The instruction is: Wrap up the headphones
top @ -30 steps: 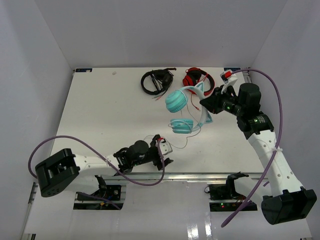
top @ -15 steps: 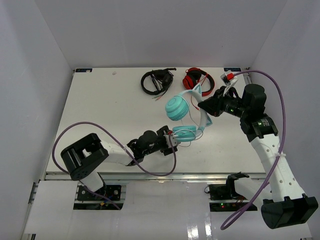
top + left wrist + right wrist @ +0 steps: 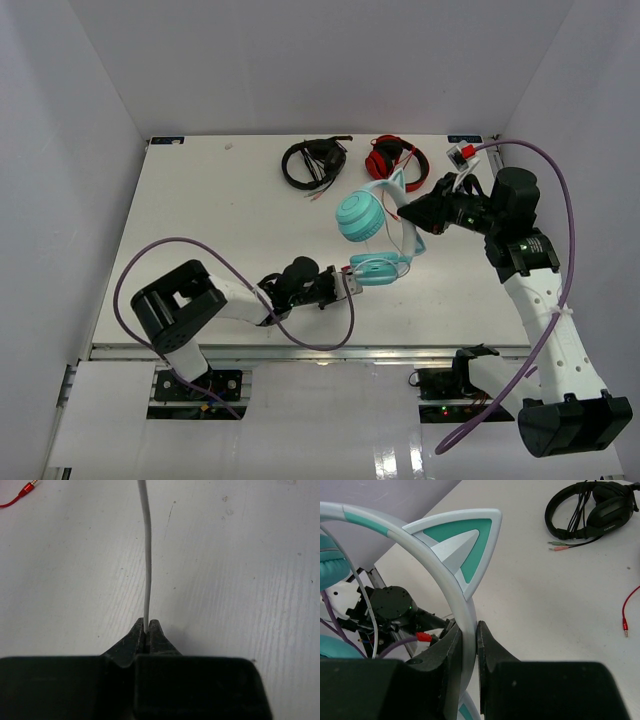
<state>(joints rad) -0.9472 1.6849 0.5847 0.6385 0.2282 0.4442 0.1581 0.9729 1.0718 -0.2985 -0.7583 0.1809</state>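
From the top, the right fingers [image 3: 408, 212] hold the teal headphones [image 3: 358, 215] up over the white surface [image 3: 200, 220]. The left fingers [image 3: 343, 285] sit by the lower ear cup.

Left wrist: the fingers pinch the thin white cable [image 3: 147, 555].

Right wrist: the fingers squeeze the headband [image 3: 451, 587] under a cat ear [image 3: 470, 550].

White table [image 3: 200, 220] enclosed by plain pale lavender walls [image 3: 300, 60]

L hand [image 3: 148, 630] pinches thin white cable [image 3: 147, 555] over table [image 3: 240, 580]; red plug [image 3: 31, 485] top-left.
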